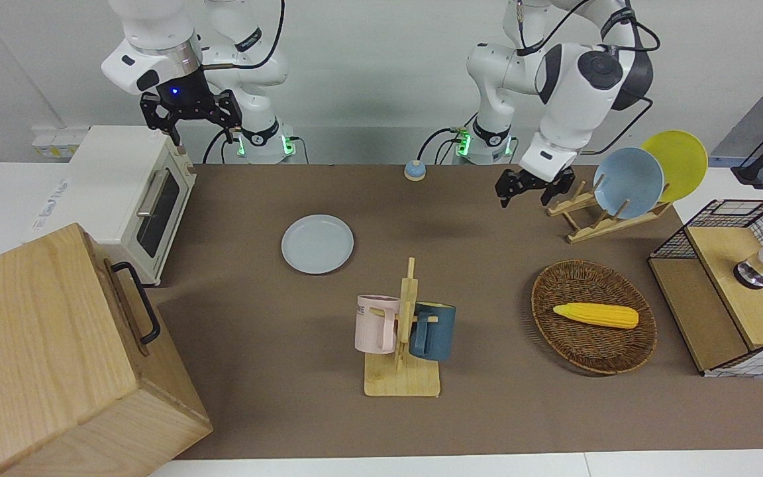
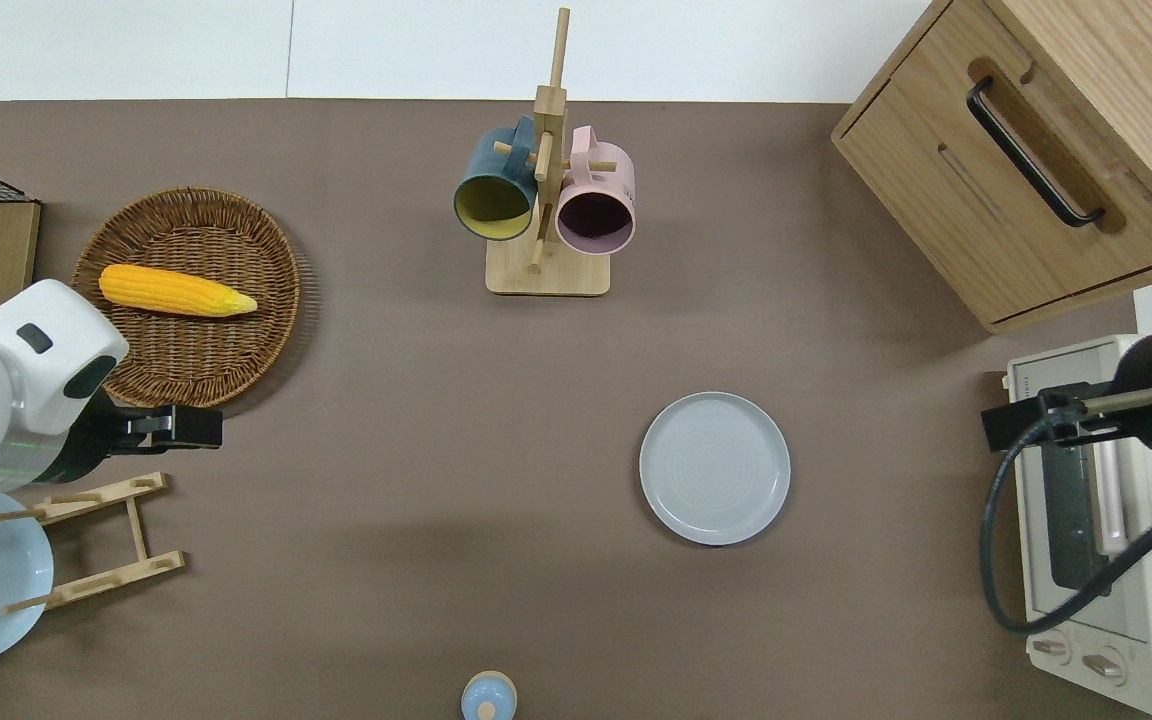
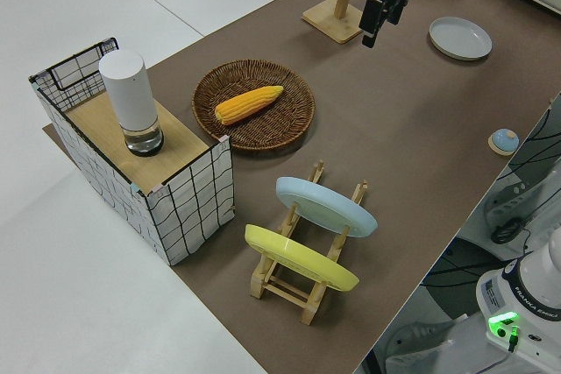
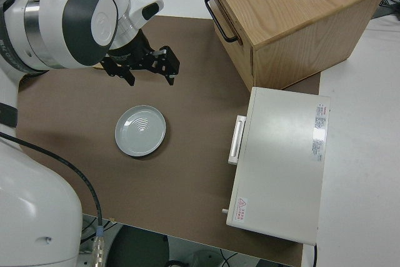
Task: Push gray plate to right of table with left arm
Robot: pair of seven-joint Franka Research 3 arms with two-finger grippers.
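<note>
The gray plate (image 1: pixel 317 243) lies flat on the brown table (image 1: pixel 487 265) toward the right arm's end, near the toaster oven; it also shows in the overhead view (image 2: pixel 714 468), the left side view (image 3: pixel 460 38) and the right side view (image 4: pixel 140 130). My left gripper (image 1: pixel 524 193) is open and empty. It (image 2: pixel 198 428) hangs in the air over the table between the wicker basket and the plate rack, well apart from the plate. It also shows in the left side view (image 3: pixel 372 28). My right arm is parked, its gripper (image 1: pixel 201 132) open.
A mug rack (image 2: pixel 544 200) with a blue and a pink mug stands farther from the robots than the plate. A wicker basket (image 2: pixel 236 350) holds a corn cob (image 2: pixel 176 290). A plate rack (image 1: pixel 593 212) holds a sky-blue and a yellow plate. A toaster oven (image 1: pixel 136 192), a wooden cabinet (image 1: pixel 57 358) and a wire crate (image 1: pixel 726 285) stand at the table's ends.
</note>
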